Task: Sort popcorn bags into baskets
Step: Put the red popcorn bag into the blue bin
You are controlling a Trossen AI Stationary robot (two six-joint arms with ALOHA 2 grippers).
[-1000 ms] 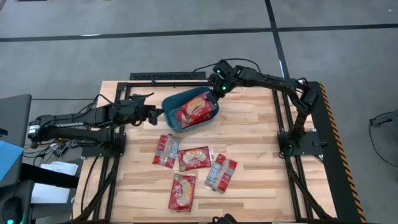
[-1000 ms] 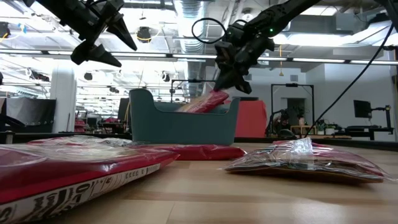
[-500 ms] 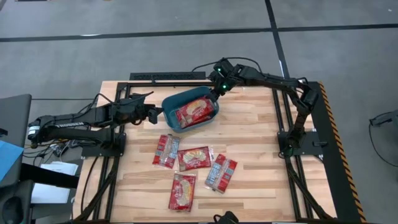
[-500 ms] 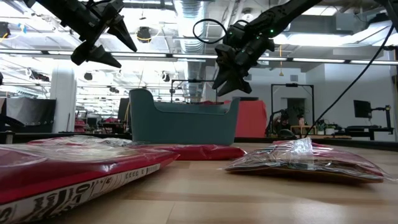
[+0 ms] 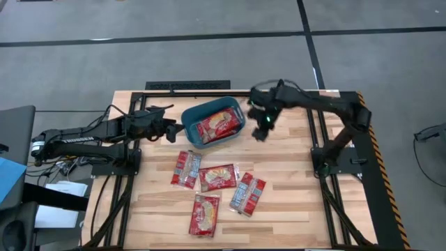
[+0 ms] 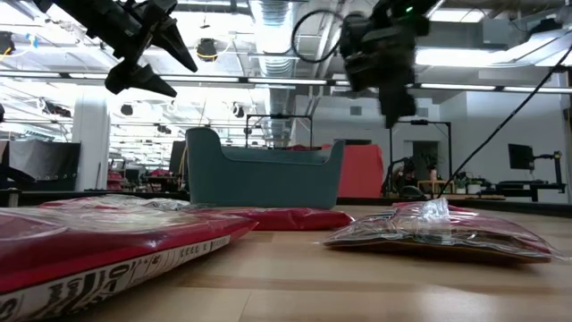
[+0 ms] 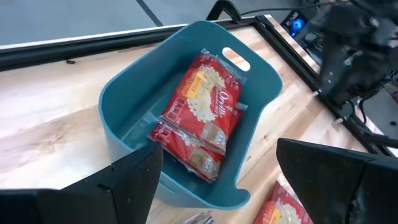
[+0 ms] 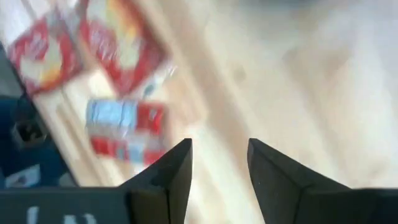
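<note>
The teal basket (image 5: 189,124) stands at the table's far middle. Popcorn bags (image 5: 218,125) lie flat on its floor; in the left wrist view one red bag (image 7: 210,99) overlaps another (image 7: 188,144). Several more bags (image 5: 219,176) lie flat on the wood nearer the front. My left gripper (image 5: 171,130) hovers open just left of the basket, pointing at it (image 7: 217,186). My right gripper (image 5: 264,130) hangs open above bare wood right of the basket, holding nothing (image 8: 219,165).
The loose bags form a cluster at the table's middle and near side (image 5: 204,214), (image 5: 186,169), (image 5: 248,193). In the low view they fill the foreground (image 6: 429,228) in front of the basket (image 6: 264,179). Black frame rails run along the table's edges (image 5: 317,139).
A bag that leaned up over the basket's right rim has dropped flat inside. My right gripper has swung from the basket's far right corner toward the table's near and right side, and now hangs over bare wood beside the basket.
</note>
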